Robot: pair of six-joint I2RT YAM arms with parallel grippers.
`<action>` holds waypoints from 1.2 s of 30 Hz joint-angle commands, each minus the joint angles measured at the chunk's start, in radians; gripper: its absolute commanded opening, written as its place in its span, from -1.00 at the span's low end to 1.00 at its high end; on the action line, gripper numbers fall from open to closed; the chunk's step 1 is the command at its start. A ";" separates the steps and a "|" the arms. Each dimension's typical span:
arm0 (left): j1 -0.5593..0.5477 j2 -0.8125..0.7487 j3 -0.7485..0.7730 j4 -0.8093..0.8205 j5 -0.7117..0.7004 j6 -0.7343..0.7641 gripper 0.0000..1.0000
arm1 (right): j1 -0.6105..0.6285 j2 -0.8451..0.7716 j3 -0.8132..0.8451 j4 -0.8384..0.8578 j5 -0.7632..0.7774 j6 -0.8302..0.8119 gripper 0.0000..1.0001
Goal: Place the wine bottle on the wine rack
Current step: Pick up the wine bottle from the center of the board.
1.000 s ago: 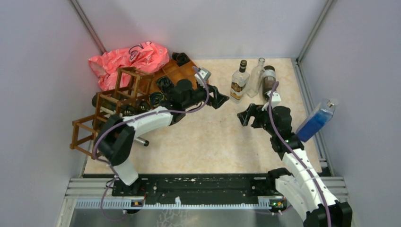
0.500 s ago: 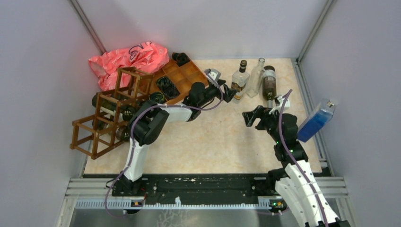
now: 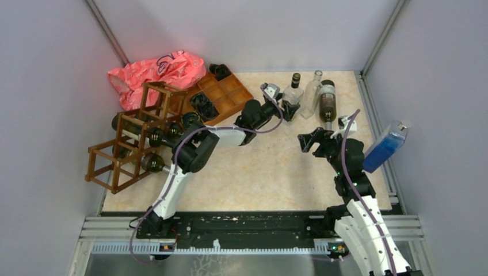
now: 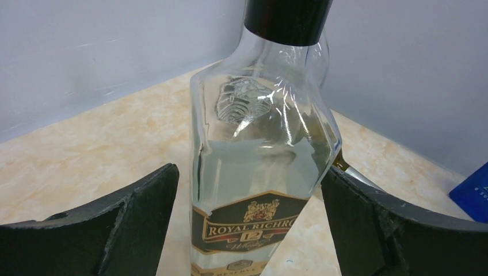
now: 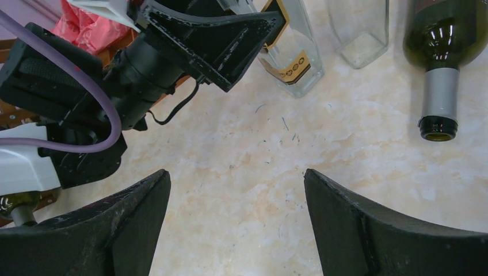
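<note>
Far bench (image 3: 259, 172) edge, three bottles: whisky bottle (image 4: 262, 167), clear bottle (image 3: 312, 95), wine bottle (image 3: 327, 99) (lying). Two claws, both apart: left claw (image 3: 283, 110) straddles whisky bottle, right claw (image 5: 236, 184) over bare bench.

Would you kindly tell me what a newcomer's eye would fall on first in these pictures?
The left tool stands wide open astride an upright whisky bottle toward the far side, not closed on it. At the left, the dark wine rack already carries several bottles, with a bright pink bag behind it. A dark wine bottle lies on its side just right of the clear bottle.
</note>
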 commanded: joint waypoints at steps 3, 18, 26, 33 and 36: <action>-0.013 0.072 0.118 -0.020 -0.009 0.029 0.78 | -0.011 -0.005 0.002 0.058 0.006 0.010 0.69; -0.012 -0.158 -0.133 0.058 0.090 0.153 -1.00 | -0.019 -0.033 0.008 0.018 -0.019 -0.024 0.69; 0.042 -0.483 -0.337 -0.176 0.376 0.064 -1.00 | -0.019 -0.035 0.069 -0.009 -0.163 -0.093 0.69; 0.054 -0.724 -0.500 -0.518 0.547 0.146 -1.00 | -0.019 0.004 0.140 -0.038 -0.340 -0.108 0.72; 0.053 -0.809 -0.509 -0.777 0.547 0.276 -1.00 | -0.019 0.024 0.176 -0.068 -0.459 -0.124 0.74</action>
